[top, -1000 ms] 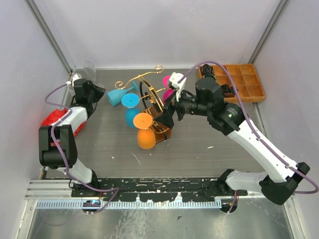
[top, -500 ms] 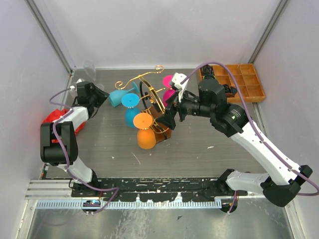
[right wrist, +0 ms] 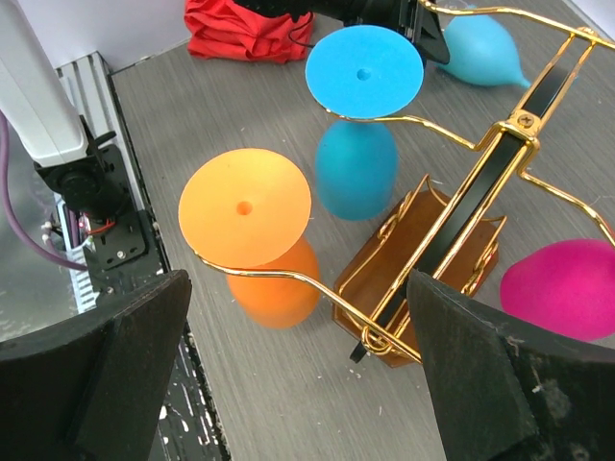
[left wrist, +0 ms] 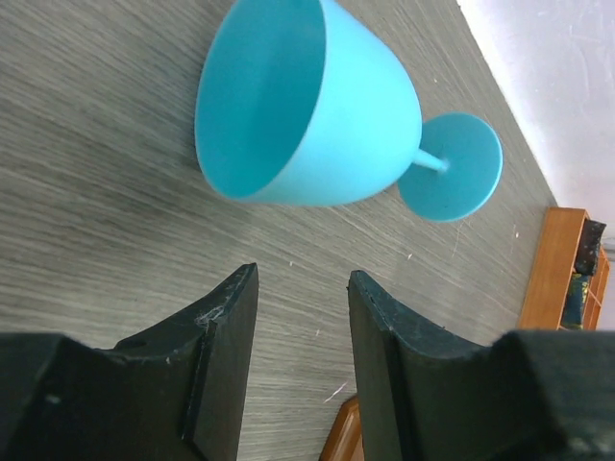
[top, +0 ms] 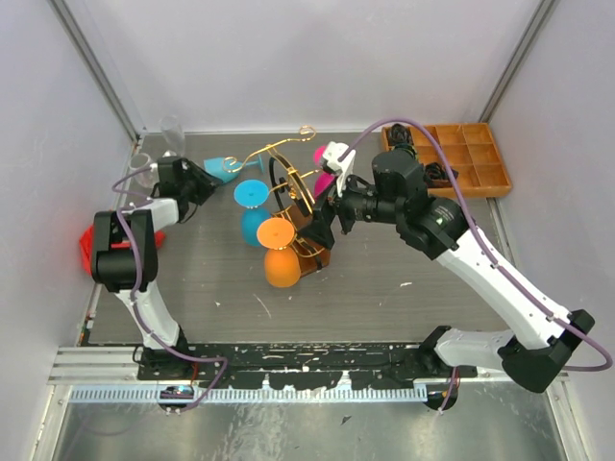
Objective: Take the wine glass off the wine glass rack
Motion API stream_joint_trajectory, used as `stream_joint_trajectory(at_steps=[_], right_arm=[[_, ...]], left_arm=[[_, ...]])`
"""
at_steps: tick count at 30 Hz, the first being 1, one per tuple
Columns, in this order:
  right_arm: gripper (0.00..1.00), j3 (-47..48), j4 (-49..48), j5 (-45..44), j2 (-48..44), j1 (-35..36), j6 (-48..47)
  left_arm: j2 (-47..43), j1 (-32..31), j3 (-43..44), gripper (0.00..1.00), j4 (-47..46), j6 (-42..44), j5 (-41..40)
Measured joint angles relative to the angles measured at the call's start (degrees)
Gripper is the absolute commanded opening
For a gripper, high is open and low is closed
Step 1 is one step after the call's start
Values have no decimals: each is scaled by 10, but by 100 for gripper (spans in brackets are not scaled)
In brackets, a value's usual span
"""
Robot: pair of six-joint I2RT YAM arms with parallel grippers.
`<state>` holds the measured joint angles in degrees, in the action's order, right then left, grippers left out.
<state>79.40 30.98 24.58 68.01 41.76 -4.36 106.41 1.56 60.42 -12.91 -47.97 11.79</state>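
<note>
The gold wire rack [top: 298,192] stands mid-table on its brown wooden base [top: 315,248]. An orange glass [top: 281,267] and a blue glass [top: 255,227] hang upside down from its arms. A pink glass [top: 323,179] hangs on the far side, partly hidden. A cyan glass [top: 217,166] lies on its side on the table, off the rack, its mouth towards the left wrist camera [left wrist: 327,125]. My left gripper [top: 195,181] is open and empty just short of it [left wrist: 300,288]. My right gripper [top: 325,213] is wide open above the rack [right wrist: 303,384], touching nothing.
A compartmented wooden tray [top: 471,158] sits at the back right. Clear glasses [top: 171,134] stand in the back left corner. A red cloth [top: 94,240] lies at the left edge. Grey walls close in the table; a metal rail [top: 288,370] runs along the near edge.
The cyan glass has shifted towards the back wall. My left gripper has come down and slightly right. My right gripper has barely moved over the rack.
</note>
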Motion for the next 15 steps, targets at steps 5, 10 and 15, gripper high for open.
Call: stream_joint_trajectory(at_steps=[5,10,15], right_arm=[[100,0,7,-1,9,0,0],[100,1,8,0,15,0,-2],[100,2,8,0,26,0,-3]], left_arm=[[10,0,2,49,-23,-2,6],[12,0,5,49,-36,-5,9],[12,-1,4,48,-38,-5,10]])
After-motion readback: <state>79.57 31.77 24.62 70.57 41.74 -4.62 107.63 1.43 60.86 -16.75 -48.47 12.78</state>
